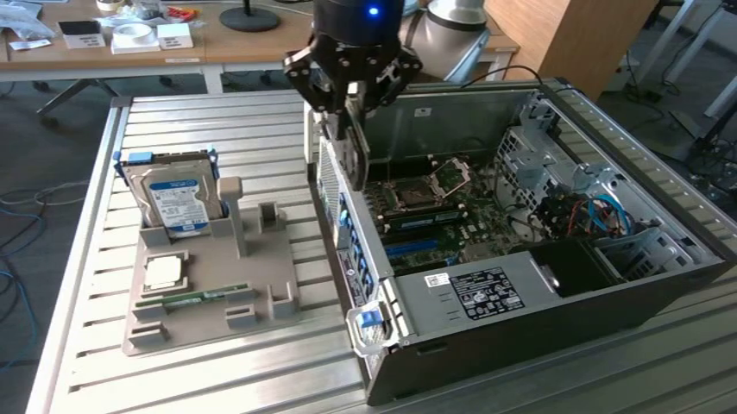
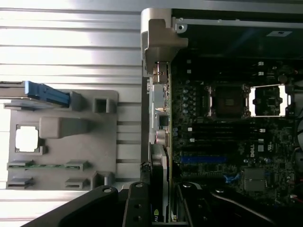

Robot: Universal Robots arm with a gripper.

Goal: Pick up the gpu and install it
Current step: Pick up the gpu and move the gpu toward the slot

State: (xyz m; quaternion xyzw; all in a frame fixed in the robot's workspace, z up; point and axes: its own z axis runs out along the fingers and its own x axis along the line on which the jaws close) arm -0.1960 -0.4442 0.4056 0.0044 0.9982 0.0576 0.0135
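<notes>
While gripper (image 1: pixel 349 108) clamps the gpu (image 1: pixel 355 159) edge-down, it hangs at the rear wall of the open PC case (image 1: pixel 541 345); motherboard (image 1: pixel 461 216) exposed

- The pincer (image 1: pixel 349 102) was black.
- The gpu (image 2: pixel 160 189) looked black, with a small green mark near one edge.
- The hard drive (image 1: pixel 175 200) was silver, its label blue and white, with blue rails (image 1: pixel 138 159) at its side.
- The holder (image 1: pixel 219 297) was plain grey-beige.
- The memory stick (image 1: pixel 193 298) was green.
- The computer case (image 1: pixel 553 332) was black outside and silver-grey inside.
- The motherboard (image 1: pixel 444 216) was dark green, with a bright blue slot (image 1: pixel 412 251).
- The cables (image 1: pixel 607 211) were blue.
- The surface (image 1: pixel 185 121) was silver, striped with parallel ribs.
</notes>
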